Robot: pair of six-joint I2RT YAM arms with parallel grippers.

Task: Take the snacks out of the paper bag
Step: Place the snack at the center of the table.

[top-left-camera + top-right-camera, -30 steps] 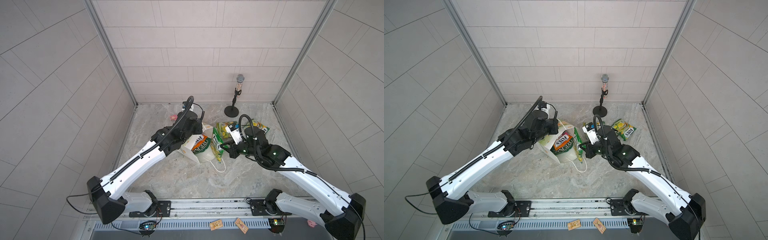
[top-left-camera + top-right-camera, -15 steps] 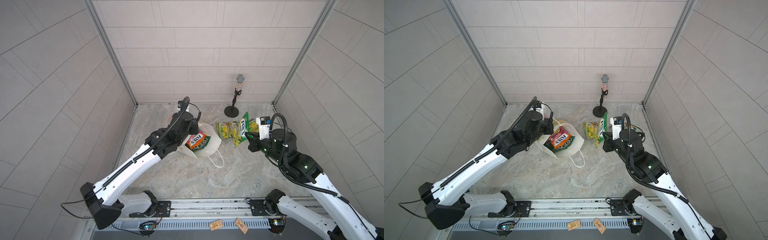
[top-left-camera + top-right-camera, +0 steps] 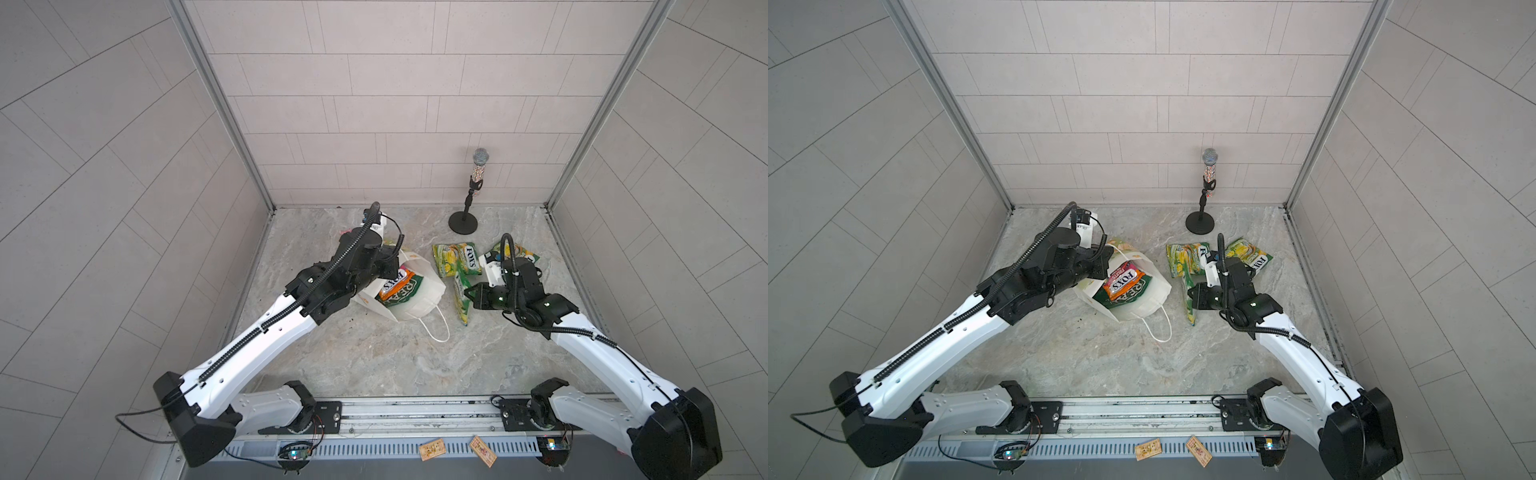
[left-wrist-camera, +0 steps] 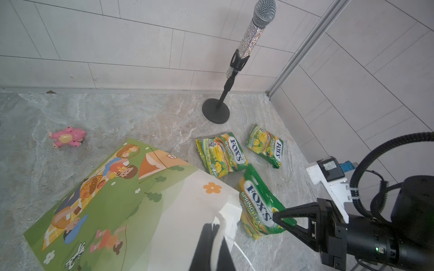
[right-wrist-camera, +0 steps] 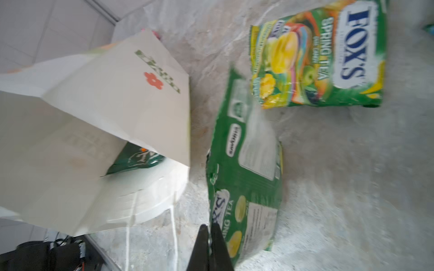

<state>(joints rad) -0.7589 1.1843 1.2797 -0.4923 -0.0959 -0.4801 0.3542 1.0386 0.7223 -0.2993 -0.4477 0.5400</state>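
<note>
The white paper bag (image 3: 428,286) (image 3: 1154,291) lies tipped on the floor with its mouth facing the right. My left gripper (image 4: 215,231) is shut on its rim. Inside show an orange FOX'S packet (image 3: 1123,280) and the dark green crisp packet (image 3: 405,294) (image 5: 136,159). Just right of the bag, my right gripper (image 5: 208,226) (image 3: 467,293) is shut on the edge of a green FOX'S packet (image 4: 256,206) (image 5: 244,169), which stands tilted on the floor. Two more green FOX'S packets (image 4: 220,154) (image 4: 265,145) lie flat behind it.
A glittery microphone on a round black stand (image 3: 462,222) stands at the back right. A pink pig toy (image 4: 68,138) lies behind the bag at the back left. Two tan wooden rectangles (image 3: 432,449) rest on the front rail. Tiled walls close three sides.
My right gripper has drawn the green FOX'S packet away from the bag's mouth to the right and set it low on the floor. The left gripper kept its hold while the bag tipped lower.
</note>
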